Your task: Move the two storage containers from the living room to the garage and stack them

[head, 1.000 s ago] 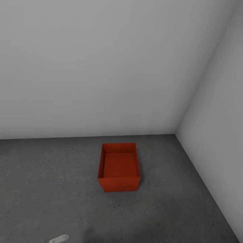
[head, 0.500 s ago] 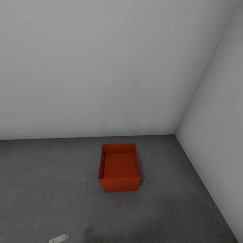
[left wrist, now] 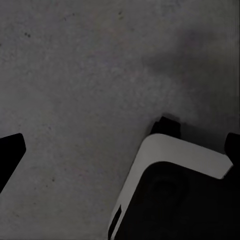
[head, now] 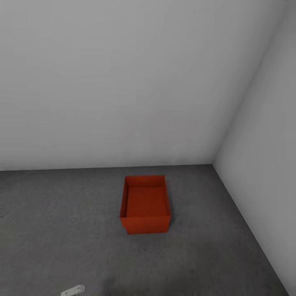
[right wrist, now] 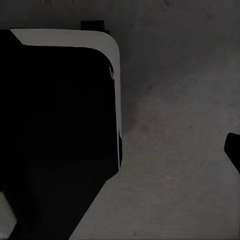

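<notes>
One red-orange storage container (head: 145,204) stands upright and empty on the dark grey concrete floor (head: 61,230) of the garage, near the corner of two plain walls. It is lidless, and nothing is stacked on it. In the left wrist view my left gripper (left wrist: 120,150) hangs over bare floor, open, with one dark fingertip (left wrist: 11,154) at one edge of the picture and the other at the opposite edge. My right gripper (right wrist: 120,150) also looks open and empty; one fingertip (right wrist: 234,150) shows at the picture's edge. Both grippers are well away from the container.
A grey-white back wall (head: 123,82) and a right wall (head: 267,144) meet just behind and to the right of the container. My own black and white base (left wrist: 170,195) shows under both wrist cameras. A small white robot part (head: 72,291) pokes in at the head view's bottom edge.
</notes>
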You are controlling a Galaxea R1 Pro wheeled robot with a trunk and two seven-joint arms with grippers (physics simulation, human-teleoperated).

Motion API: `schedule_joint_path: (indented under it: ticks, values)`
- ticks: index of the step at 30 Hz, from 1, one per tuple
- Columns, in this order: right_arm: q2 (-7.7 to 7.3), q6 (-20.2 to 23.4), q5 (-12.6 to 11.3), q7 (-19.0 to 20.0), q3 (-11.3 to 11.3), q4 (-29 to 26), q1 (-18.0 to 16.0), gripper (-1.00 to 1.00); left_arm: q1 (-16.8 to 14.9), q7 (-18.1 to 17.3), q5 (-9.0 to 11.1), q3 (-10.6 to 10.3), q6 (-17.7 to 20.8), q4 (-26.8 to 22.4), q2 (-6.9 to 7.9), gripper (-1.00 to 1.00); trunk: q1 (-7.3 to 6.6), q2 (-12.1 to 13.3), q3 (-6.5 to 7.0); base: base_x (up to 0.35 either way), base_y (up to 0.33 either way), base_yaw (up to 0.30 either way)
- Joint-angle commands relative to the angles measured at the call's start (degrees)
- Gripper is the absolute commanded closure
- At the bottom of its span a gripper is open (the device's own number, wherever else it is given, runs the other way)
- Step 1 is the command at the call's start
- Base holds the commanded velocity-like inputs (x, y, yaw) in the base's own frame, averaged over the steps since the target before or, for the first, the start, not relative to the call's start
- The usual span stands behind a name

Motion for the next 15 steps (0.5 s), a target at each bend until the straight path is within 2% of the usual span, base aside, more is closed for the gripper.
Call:
schedule_joint_path:
  ticks: [1,5,11,15]
  values:
    - [-0.01,-1.2,0.3,0.1,-0.5,0.1,0.1,-1.0,0.0,0.0,0.3,-0.2,0.1,0.0,0.04,-1.0,-0.22,0.4,0.13,0.0,0.0,0.0]
    - [-0.09,-3.4,0.3,1.1,-0.5,0.1,0.3,-1.0,0.1,-0.1,0.3,-0.2,0.2,0.1,0.06,-1.0,-1.09,2.0,0.86,0.0,0.0,0.0]
    - [-0.03,-4.0,3.6,3.2,-0.5,0.1,0.3,-1.0,1.4,-0.2,0.4,-0.2,0.0,0.0,0.11,-1.0,-2.41,4.4,2.37,0.0,0.0,0.0]
    - [0.04,-4.1,4.4,3.9,-0.5,0.1,0.6,-1.0,1.5,-0.2,0.4,-0.2,0.0,0.0,0.11,-1.0,-3.29,6.0,3.45,0.0,0.0,0.0]
